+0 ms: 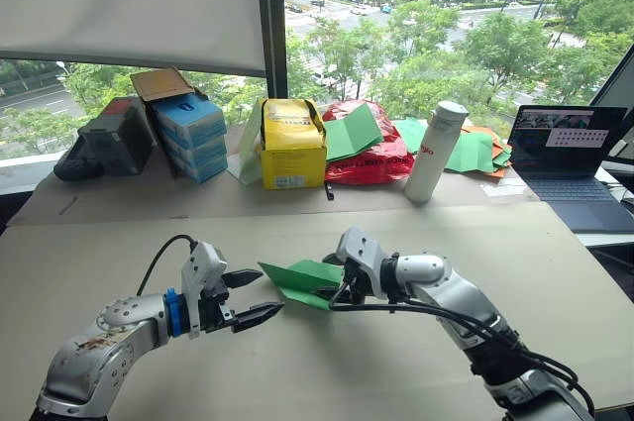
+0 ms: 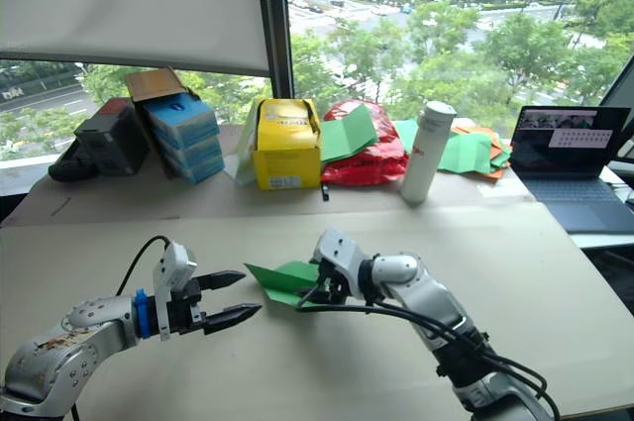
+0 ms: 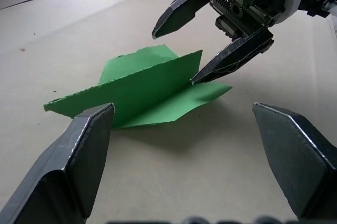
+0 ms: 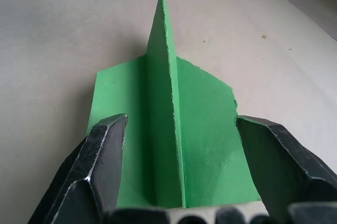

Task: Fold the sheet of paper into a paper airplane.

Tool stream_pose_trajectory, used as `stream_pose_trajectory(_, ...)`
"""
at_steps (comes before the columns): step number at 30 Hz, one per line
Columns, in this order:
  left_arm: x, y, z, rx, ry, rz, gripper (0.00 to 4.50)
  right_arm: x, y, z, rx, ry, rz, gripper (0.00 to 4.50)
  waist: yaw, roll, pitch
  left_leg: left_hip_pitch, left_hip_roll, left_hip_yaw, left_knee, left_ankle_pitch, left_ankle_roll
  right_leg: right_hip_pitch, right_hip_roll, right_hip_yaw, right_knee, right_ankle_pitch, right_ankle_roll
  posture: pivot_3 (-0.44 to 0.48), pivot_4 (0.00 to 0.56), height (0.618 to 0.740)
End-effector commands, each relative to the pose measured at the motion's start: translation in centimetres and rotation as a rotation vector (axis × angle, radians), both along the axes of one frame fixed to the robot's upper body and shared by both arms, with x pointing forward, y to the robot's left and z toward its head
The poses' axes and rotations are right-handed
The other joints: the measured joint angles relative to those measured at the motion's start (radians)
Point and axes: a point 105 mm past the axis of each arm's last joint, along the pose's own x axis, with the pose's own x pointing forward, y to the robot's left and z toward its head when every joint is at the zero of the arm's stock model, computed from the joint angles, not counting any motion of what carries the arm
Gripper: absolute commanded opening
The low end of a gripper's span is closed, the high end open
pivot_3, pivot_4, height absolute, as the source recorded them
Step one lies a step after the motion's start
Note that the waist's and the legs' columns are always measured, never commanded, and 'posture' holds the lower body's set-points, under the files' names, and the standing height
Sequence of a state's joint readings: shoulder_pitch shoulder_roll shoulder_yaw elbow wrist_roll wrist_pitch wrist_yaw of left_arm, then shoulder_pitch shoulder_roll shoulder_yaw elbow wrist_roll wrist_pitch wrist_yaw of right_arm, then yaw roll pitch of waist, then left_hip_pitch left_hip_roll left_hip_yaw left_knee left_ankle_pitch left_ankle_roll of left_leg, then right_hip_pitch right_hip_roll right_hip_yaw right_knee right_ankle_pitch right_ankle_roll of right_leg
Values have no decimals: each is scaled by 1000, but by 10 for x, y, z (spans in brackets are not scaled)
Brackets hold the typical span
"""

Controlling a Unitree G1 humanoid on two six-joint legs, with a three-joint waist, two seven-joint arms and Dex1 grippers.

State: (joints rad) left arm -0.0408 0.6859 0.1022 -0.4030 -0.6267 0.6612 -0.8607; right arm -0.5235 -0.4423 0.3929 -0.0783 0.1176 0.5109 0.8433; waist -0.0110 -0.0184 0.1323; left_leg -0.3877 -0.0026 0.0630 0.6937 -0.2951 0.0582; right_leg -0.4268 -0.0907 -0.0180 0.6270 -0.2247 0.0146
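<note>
Looking over a broad pale beige surface point(image 1: 119, 243) set against a large window point(image 1: 446, 35) with green trees and a road beyond, a white blind point(image 1: 129, 0) covering its left part. Counting along the far edge: one dark grey box point(image 1: 111, 136), one stack of blue boxes point(image 1: 190, 134), one yellow carton point(image 1: 292, 144), one red plastic bag point(image 1: 369, 158), one white cylindrical bottle point(image 1: 434, 152), one heap of green and orange sheets point(image 1: 475, 149), one open laptop point(image 1: 567, 156). Counting one task item near the middle: a bright green folded paper airplane point(image 1: 302, 280), lying on the surface with one creased flap standing upright along its length and flat layers spreading on either side. Sitting at the wide end of the paper airplane, the right hand point(image 3: 210, 50) with both black fingers apart, one to each side of the upright flap, gripping nothing. Pointing at the narrow tip from the other side, just beside it but apart, the left hand point(image 1: 253, 298), fingers likewise spread and holding nothing.
</note>
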Motion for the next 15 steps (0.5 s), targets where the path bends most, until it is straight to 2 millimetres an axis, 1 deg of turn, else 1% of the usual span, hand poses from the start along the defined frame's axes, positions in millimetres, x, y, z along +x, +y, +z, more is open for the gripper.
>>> stream_pose_trajectory(1,-4,-5,8,0,-34,-22,4477,2,4,7,-1,-49,20,3649,0,0,0,0,0,0,0,0,0,0,0,0,0,0,0,0,150,740)
stream_pose_trajectory(5,-5,-5,7,5,-33,-21,4477,1,6,6,-10,-52,31,3649,-1,0,0,0,0,0,0,0,0,0,0,0,0,0,0,0,150,740)
stream_pose_trajectory(9,-6,-7,8,3,-35,-26,4477,-1,13,4,-9,-52,46,3649,-2,0,0,0,0,0,0,0,0,0,0,0,0,0,0,0,150,740)
stream_pose_trajectory(13,-6,-8,7,5,-37,-29,4477,2,17,5,-8,-59,44,3649,-1,0,0,0,0,0,0,0,-1,-1,0,0,0,0,0,0,150,740)
stream_pose_trajectory(15,-6,-9,7,5,-36,-32,4477,3,18,5,-8,-59,43,3649,-1,0,0,0,0,0,0,2,-4,-1,0,0,0,0,0,0,150,740)
